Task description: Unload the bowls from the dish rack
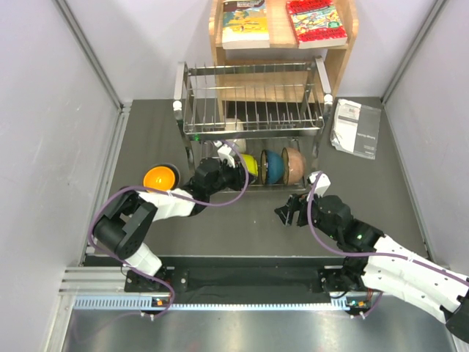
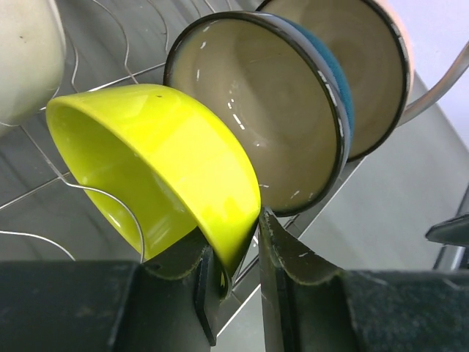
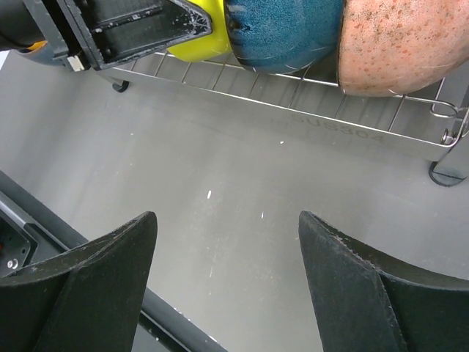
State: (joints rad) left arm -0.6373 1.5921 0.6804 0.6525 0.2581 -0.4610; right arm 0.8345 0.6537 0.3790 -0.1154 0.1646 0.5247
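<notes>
The silver dish rack stands at the table's back. Its lower tier holds a lime-yellow bowl, a teal-blue bowl and a pinkish-tan bowl, all on edge. My left gripper is shut on the lime-yellow bowl, its rim between the fingers. The teal-blue bowl stands just right of it, and a cream-white bowl is to the left. An orange bowl sits on the table left of the rack. My right gripper is open and empty over the table before the rack rail.
A wooden shelf with books stands behind the rack. A paper booklet lies on the table right of the rack. Grey walls close both sides. The left arm shows at the top left of the right wrist view.
</notes>
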